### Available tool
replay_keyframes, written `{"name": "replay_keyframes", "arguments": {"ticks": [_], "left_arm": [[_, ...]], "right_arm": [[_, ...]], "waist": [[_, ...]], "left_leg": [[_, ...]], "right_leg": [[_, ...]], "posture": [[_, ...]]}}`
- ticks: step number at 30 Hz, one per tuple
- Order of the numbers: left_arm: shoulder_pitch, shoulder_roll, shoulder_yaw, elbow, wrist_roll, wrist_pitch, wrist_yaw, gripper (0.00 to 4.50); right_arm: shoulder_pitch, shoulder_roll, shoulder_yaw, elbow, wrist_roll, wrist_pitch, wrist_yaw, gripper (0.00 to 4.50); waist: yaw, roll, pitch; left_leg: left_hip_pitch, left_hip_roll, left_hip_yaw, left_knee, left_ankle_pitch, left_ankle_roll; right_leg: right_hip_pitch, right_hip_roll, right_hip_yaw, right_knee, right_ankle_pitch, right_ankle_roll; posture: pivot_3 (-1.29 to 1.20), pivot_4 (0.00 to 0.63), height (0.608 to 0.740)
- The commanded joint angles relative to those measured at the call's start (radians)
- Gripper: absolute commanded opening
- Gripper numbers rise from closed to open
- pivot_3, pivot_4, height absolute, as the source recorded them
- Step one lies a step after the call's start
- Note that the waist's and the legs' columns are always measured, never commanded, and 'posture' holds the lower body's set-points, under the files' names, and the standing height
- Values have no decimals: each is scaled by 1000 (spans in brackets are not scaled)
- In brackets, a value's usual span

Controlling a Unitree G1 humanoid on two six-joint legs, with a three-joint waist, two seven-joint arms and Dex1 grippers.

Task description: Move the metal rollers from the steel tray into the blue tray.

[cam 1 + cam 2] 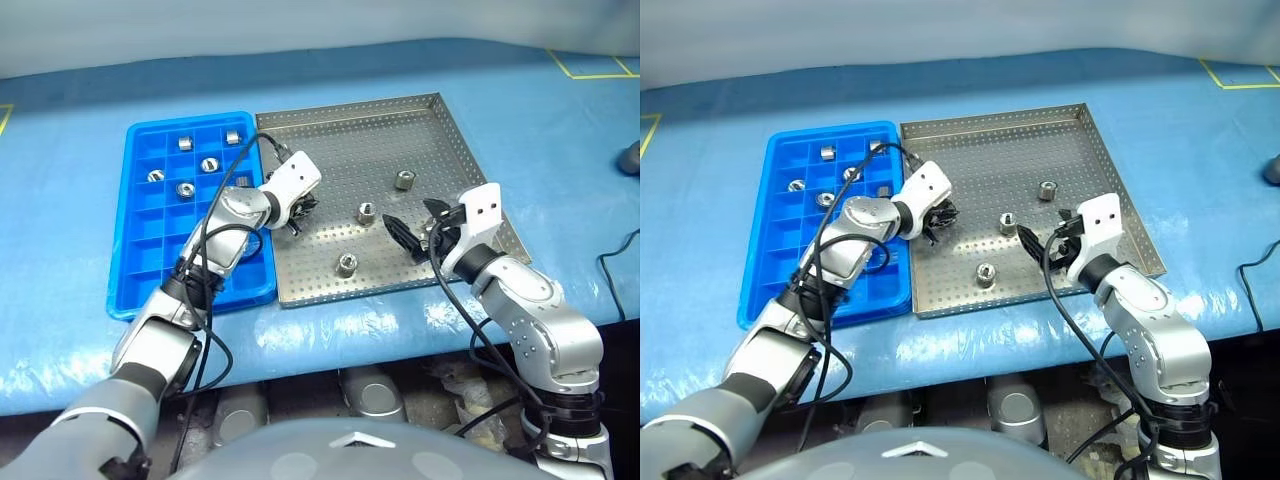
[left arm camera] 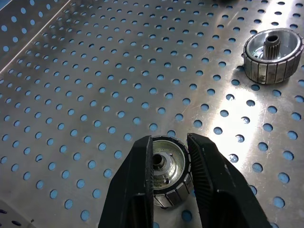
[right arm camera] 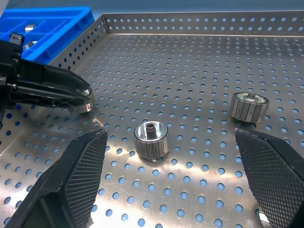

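My left gripper (image 1: 301,214) is low over the steel tray (image 1: 340,125) near its left rim, shut on a metal roller (image 2: 167,172) that rests on the perforated floor. Three more metal rollers lie loose on the tray: one at the back (image 1: 405,180), one in the middle (image 1: 366,212), one near the front (image 1: 347,265). My right gripper (image 1: 417,226) hovers over the tray's right side, open wide, with nothing between its fingers (image 3: 71,175); the middle roller (image 3: 151,139) lies just ahead of it. The blue tray (image 1: 150,270) sits left of the steel tray and holds several rollers (image 1: 185,189) in its back compartments.
Both trays lie side by side on a blue cloth (image 1: 560,130) over the table, near its front edge. A dark object (image 1: 630,157) sits at the far right. Cables (image 1: 615,260) hang by the right arm. Yellow tape marks (image 1: 590,70) the back right corner.
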Motion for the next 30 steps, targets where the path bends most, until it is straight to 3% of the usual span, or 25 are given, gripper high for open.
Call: {"name": "replay_keyframes", "arguments": {"ticks": [1,6,14,23,30], "left_arm": [[0,16,63,-51,-50,-5,-39,816],[-2,67,87,-66,-82,-11,-95,816],[-30,122,72,-48,-55,-34,-108,3400],[-62,106,43,7,7,-73,-70,3400],[-98,155,-138,77,136,-101,-176,3400]], "right_arm": [[-7,7,-1,-20,-2,-29,3,4500],[-2,21,10,-18,-12,-42,-1,4500],[1,47,30,-5,-32,-69,-3,4500],[3,54,34,-4,-42,-84,-2,4500],[4,62,40,-10,-48,-85,-4,4500]], "waist": [[-1,0,0],[-1,0,0],[-1,0,0],[-4,0,0],[-6,0,0]], "left_leg": [[0,0,0,0,0,0],[0,0,0,0,0,0],[0,0,0,0,0,0],[0,0,0,0,0,0],[0,0,0,0,0,0]], "right_leg": [[0,0,0,0,0,0],[0,0,0,0,0,0],[0,0,0,0,0,0],[0,0,0,0,0,0],[1,0,0,0,0,0]], "posture": [[-167,150,740],[-179,150,740],[-188,150,740],[-197,150,740],[-206,150,740]]}}
